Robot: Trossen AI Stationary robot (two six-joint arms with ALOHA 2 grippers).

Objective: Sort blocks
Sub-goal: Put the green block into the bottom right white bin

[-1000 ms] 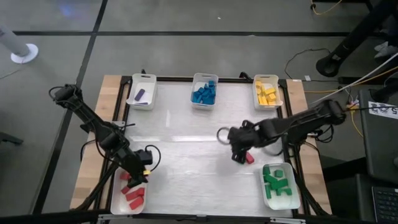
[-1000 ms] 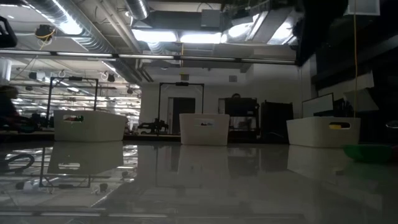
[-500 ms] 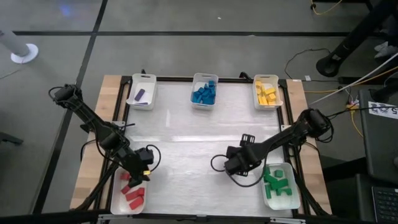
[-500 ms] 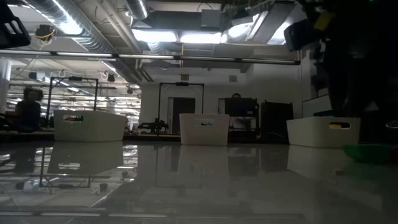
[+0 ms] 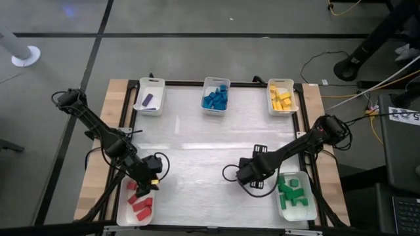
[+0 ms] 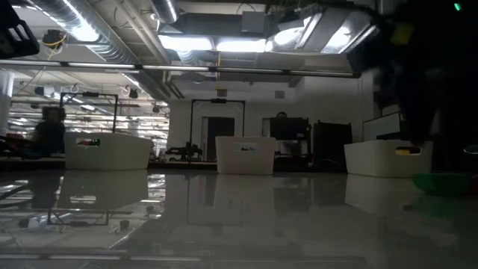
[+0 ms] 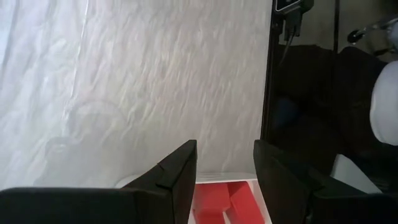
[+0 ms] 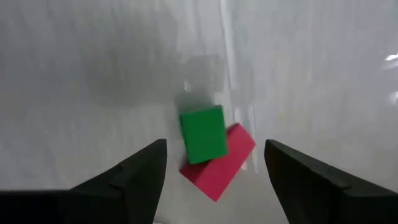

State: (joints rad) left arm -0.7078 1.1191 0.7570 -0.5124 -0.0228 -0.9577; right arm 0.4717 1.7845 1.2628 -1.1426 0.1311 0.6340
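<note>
In the right wrist view a green block (image 8: pixel 202 134) lies on the white table against a red block (image 8: pixel 220 163), overlapping one end of it. My right gripper (image 8: pixel 215 177) points down over the pair, open, with one finger on each side and clear of both. In the high view this gripper (image 5: pixel 245 174) hides the two blocks. My left gripper (image 7: pixel 224 167) stands open and bare over the tray of red blocks (image 7: pixel 219 199) at the near left (image 5: pixel 147 181).
Along the far edge stand white trays holding a purple block (image 5: pixel 149 99), blue blocks (image 5: pixel 215 98) and yellow blocks (image 5: pixel 282 99). A tray of green blocks (image 5: pixel 294 196) sits at the near right, close beside my right gripper. The red tray's rim (image 5: pixel 125 211) is at the near left.
My right gripper has moved toward the table's near edge and come down, turning to point down, and now covers the red block that lay beside it in the high view. It is still moving.
</note>
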